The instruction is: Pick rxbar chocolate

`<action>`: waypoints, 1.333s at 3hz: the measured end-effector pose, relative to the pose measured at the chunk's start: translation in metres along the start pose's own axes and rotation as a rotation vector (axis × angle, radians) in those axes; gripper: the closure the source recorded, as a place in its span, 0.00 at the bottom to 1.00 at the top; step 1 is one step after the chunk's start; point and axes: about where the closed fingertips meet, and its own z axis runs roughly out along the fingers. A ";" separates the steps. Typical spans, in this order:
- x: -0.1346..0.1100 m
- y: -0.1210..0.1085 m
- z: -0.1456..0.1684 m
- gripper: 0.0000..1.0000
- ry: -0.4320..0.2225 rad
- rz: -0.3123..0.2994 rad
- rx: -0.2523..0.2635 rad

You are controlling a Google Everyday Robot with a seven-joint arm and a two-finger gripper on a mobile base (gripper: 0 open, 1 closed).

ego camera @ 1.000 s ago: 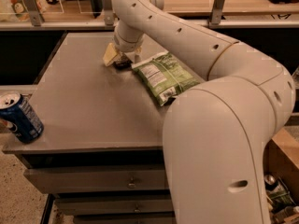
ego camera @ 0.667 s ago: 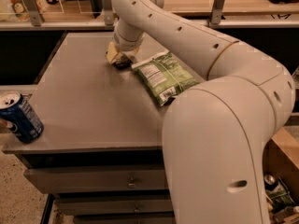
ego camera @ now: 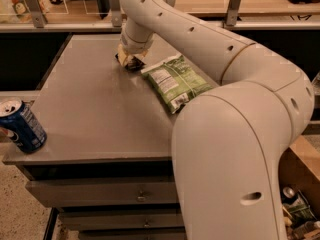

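Observation:
The rxbar chocolate [ego camera: 133,64] is a small dark bar lying on the grey table [ego camera: 95,109] near its far edge, mostly covered by my gripper. My gripper [ego camera: 128,59] is pressed down right over it, at the end of the white arm reaching from the right. Only a dark sliver of the bar shows under the cream fingertips. The green-and-white snack bag [ego camera: 175,82] lies just right of the bar, close to it.
A blue soda can [ego camera: 21,126] stands at the table's front left corner. A railing with posts [ego camera: 115,9] runs behind the table. My white arm [ego camera: 235,134] covers the table's right side. Drawers [ego camera: 100,194] sit below the tabletop.
The gripper has stayed low over the dark bar, shifting only slightly. The bag and the can have not moved.

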 end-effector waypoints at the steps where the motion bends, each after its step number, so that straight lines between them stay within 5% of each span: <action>1: -0.004 0.003 -0.013 1.00 -0.022 -0.048 -0.029; 4: -0.034 0.014 -0.080 1.00 -0.162 -0.202 -0.097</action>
